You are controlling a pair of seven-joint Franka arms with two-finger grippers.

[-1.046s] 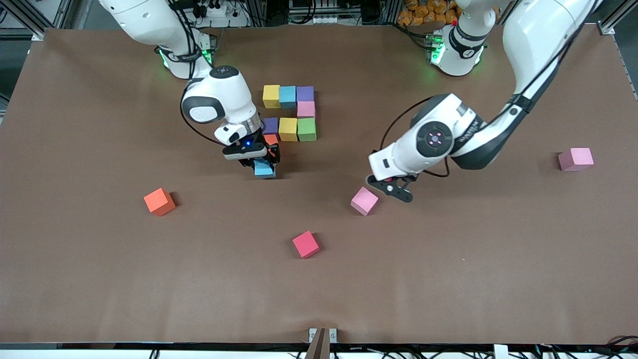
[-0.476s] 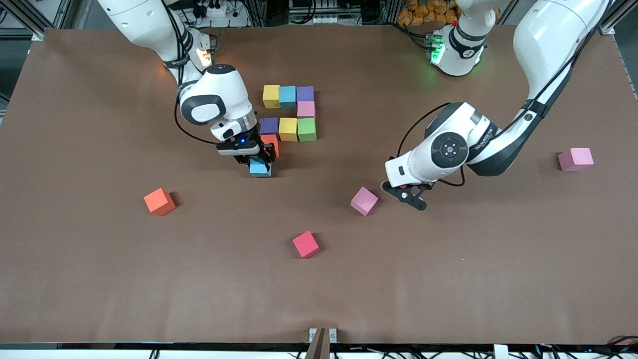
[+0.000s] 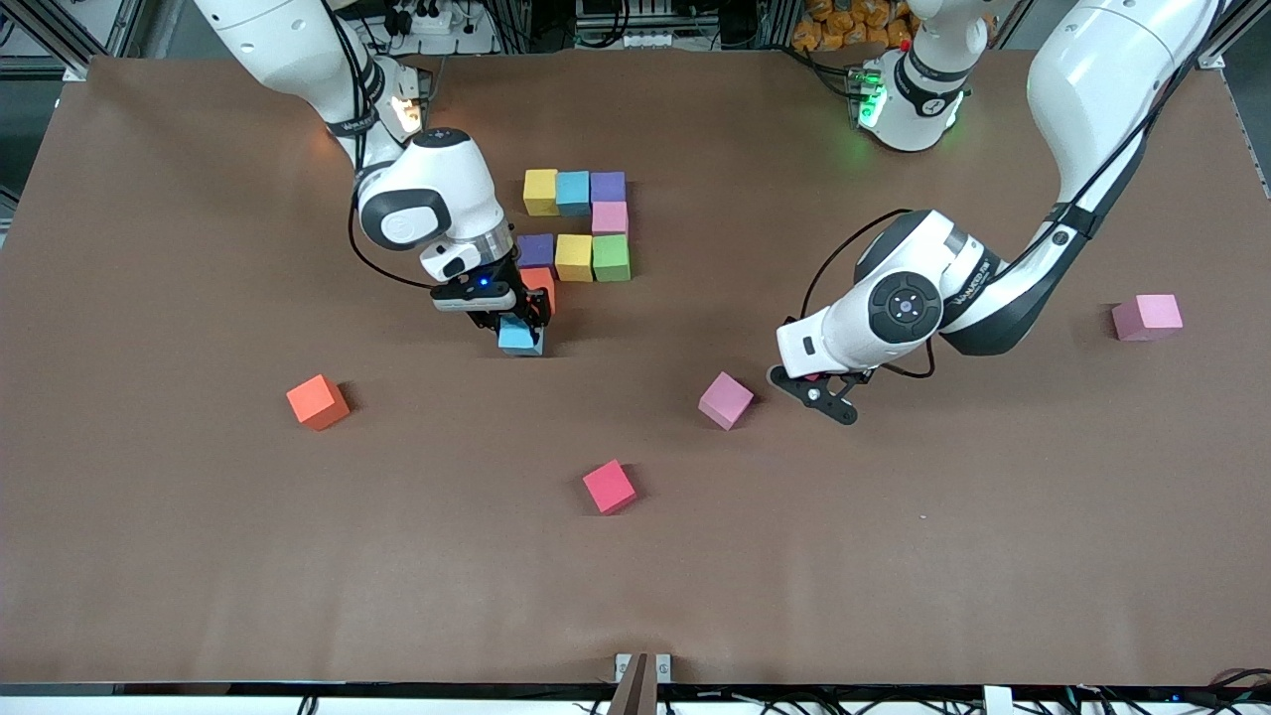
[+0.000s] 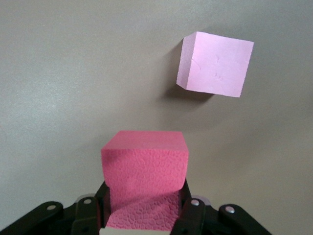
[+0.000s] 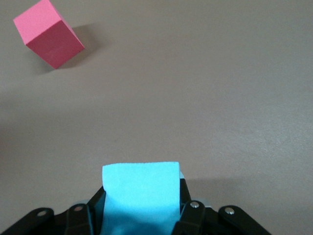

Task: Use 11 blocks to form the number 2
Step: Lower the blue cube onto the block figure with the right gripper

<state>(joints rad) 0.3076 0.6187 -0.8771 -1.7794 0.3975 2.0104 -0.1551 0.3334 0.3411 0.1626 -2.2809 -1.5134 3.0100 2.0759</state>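
The number 2 [image 3: 576, 226] stands partly built near the robots' bases, its cubes touching and none bearing writing. The right gripper [image 3: 516, 323], clamped on a light blue block [image 3: 520, 338], sits at the figure's nearer end beside an orange cube [image 3: 541, 285]. The left gripper [image 3: 824, 392] hangs beside a loose pink block [image 3: 725, 400]. The left wrist view shows the deep pink block [image 4: 145, 174] squeezed between its fingers. The left forearm's lettering is unreadable.
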